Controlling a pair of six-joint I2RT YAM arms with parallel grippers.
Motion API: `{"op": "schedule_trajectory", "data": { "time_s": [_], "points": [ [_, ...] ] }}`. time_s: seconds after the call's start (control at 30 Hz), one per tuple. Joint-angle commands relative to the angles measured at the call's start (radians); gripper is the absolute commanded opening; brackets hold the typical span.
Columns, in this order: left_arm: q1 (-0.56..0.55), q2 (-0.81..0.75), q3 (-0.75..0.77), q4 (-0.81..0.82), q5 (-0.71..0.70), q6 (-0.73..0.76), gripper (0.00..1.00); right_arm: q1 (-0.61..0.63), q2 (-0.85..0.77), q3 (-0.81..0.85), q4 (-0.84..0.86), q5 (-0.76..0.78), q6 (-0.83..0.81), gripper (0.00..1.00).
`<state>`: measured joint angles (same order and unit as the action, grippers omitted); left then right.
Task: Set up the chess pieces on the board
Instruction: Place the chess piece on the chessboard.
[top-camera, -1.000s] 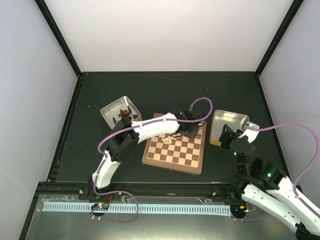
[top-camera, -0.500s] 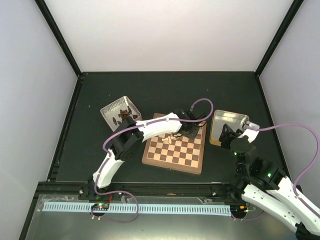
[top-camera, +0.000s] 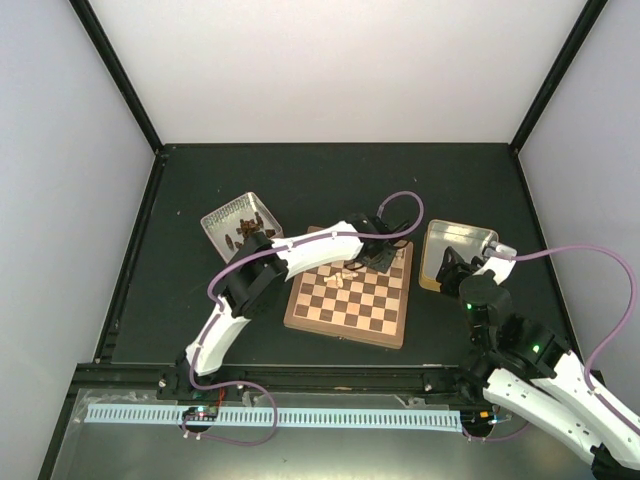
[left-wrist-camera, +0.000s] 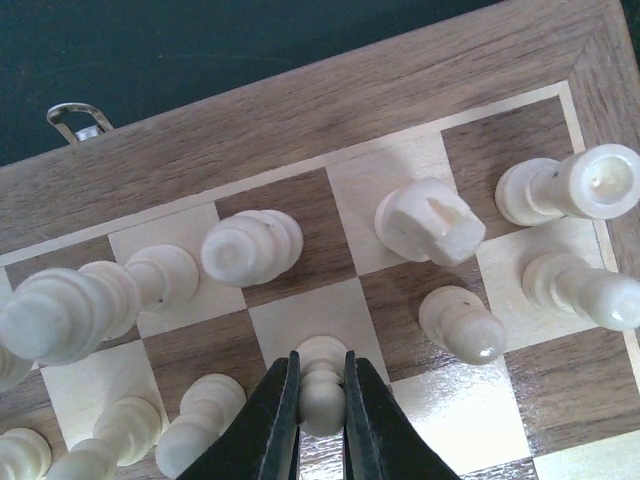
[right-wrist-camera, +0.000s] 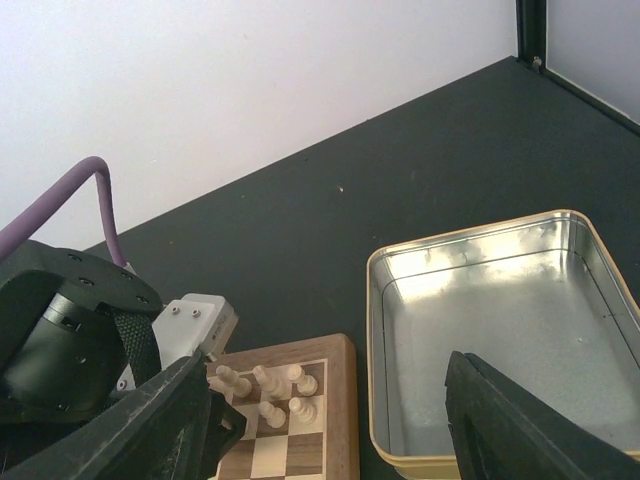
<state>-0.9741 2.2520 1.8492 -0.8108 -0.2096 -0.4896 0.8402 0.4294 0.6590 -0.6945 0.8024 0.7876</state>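
Left hand (left-wrist-camera: 320, 372) is staying pinched on a cream pawn (left-wrist-camera: 322, 398), holding it upright among the pieces (left-wrist-camera: 250, 245) already standing near the far rim of the board (left-wrist-camera: 300, 130). I cannot tell if its base is touching the square. Over the last second the left arm (top-camera: 300, 258) has been creeping toward the board's far right corner, with the pinch unchanged. I am reading this as final positioning, release pending. Right hand (right-wrist-camera: 325, 370) is idling spread wide over the tin (right-wrist-camera: 480, 320), holding nothing.
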Motion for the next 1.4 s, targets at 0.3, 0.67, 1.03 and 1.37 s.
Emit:
{"op": "schedule_trajectory", "data": {
  "time_s": [0.3, 0.67, 1.03, 1.37],
  "points": [
    [0.009, 0.028, 0.021, -0.007, 0.069, 0.016, 0.15, 0.001, 0.005, -0.009, 0.025, 0.026, 0.006, 0.66],
    [0.008, -0.026, -0.005, -0.002, 0.090, 0.012, 0.28, 0.001, 0.013, -0.002, 0.030, -0.004, -0.003, 0.66],
    [-0.001, -0.193, -0.135, 0.052, 0.098, -0.010, 0.34, 0.001, 0.013, 0.002, 0.042, -0.035, -0.014, 0.66],
    [0.003, -0.483, -0.464, 0.225, 0.081, -0.050, 0.35, 0.002, 0.053, -0.014, 0.104, -0.126, -0.070, 0.66]
  ]
}}
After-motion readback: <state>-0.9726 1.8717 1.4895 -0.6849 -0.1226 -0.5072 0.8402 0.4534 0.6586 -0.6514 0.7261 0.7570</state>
